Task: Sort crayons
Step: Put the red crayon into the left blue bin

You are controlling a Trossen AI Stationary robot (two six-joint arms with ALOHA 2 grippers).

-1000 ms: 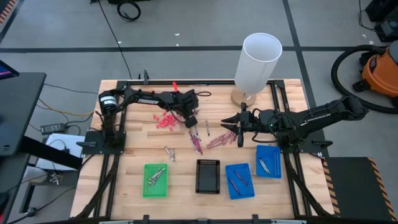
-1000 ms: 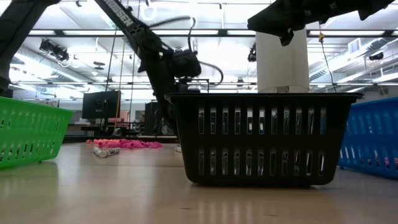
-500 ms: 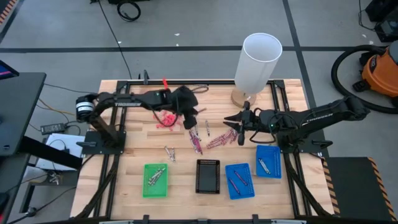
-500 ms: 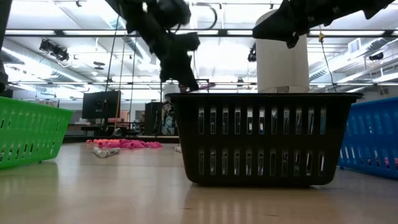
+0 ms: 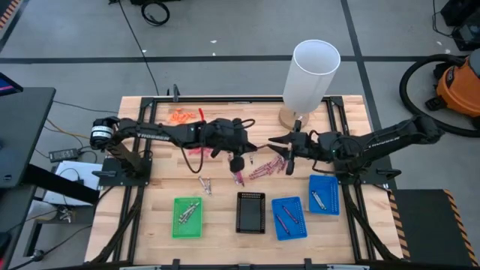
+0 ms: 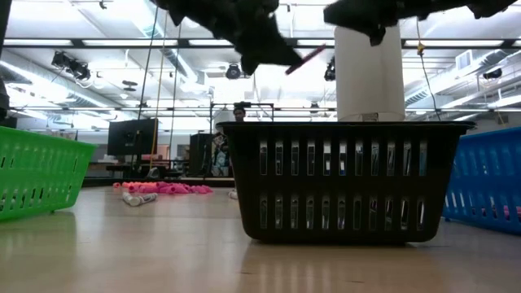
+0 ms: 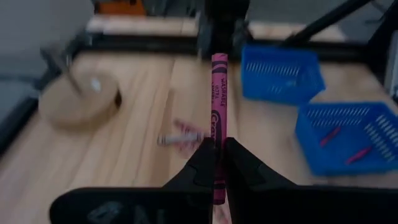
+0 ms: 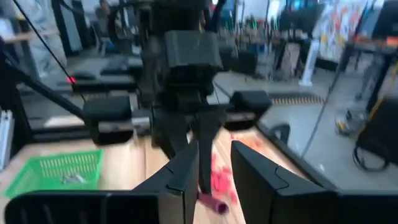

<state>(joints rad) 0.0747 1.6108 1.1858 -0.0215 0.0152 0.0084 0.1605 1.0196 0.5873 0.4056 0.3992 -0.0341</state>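
— Since a second ago, left tool (image 5: 238,160) swings toward frame centre, clamped on a pinkish-red crayon (image 7: 218,118).
— Right tool (image 5: 289,154)?
— Right of centre, fingers parted, empty.
— Progress?
— Few in trays (image 5: 325,205); loose crayons (image 5: 259,171) remain mid-counter (image 5: 165,176).

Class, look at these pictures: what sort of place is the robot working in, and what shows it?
Probably a robotics lab or workshop: a wooden table on a bare floor with loose cables, an orange shop vacuum beside it, and monitors under strip lights behind.

Bright even overhead light, glaring ceiling lamps in low view, blurred wrist views
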